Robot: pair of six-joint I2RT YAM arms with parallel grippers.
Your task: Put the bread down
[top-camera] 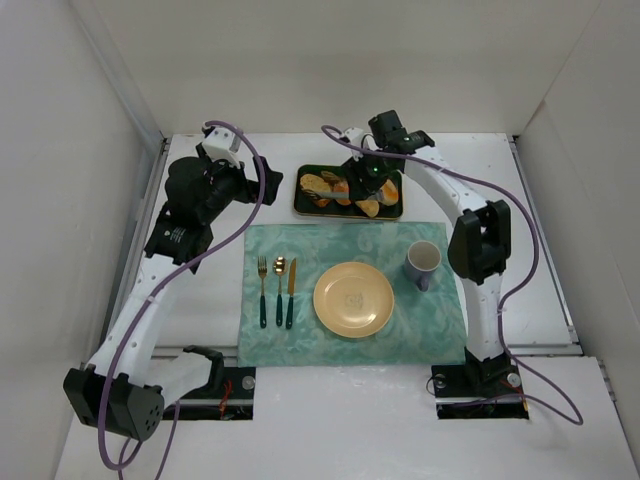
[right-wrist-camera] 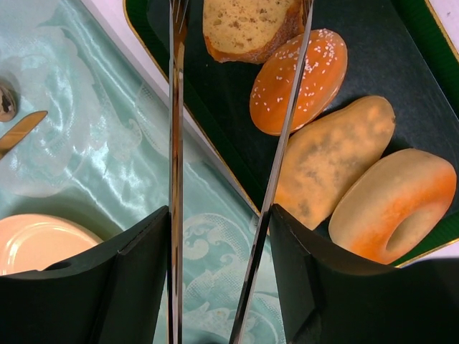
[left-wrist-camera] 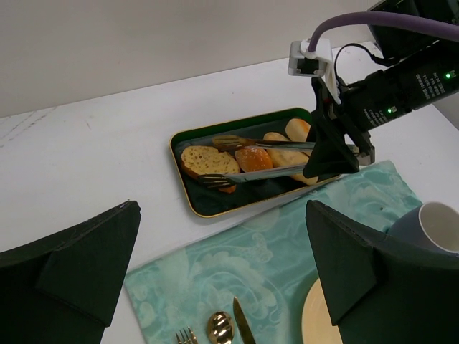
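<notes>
The bread point(top-camera: 316, 184) is a toasted slice at the left end of the dark green tray point(top-camera: 300, 207). It shows in the left wrist view point(left-wrist-camera: 208, 162) and at the top of the right wrist view point(right-wrist-camera: 247, 25). My right gripper point(right-wrist-camera: 219, 215) holds metal tongs point(right-wrist-camera: 174, 143) and hovers over the tray point(left-wrist-camera: 188, 197). The tong arms point(left-wrist-camera: 272, 172) stand apart, with their tips on either side of the slice. I cannot tell whether they touch it. My left gripper point(left-wrist-camera: 222, 208) is open and empty, above the placemat's far left corner.
The tray point(right-wrist-camera: 215, 93) also holds a sesame orange bun point(right-wrist-camera: 297, 79), a pale elongated roll point(right-wrist-camera: 333, 158) and a ring-shaped bun point(right-wrist-camera: 394, 204). On the teal placemat point(top-camera: 300, 250) are a yellow plate point(top-camera: 353, 298), a mug point(top-camera: 423, 262), and a fork point(top-camera: 263, 290), spoon point(top-camera: 279, 290) and knife point(top-camera: 291, 290).
</notes>
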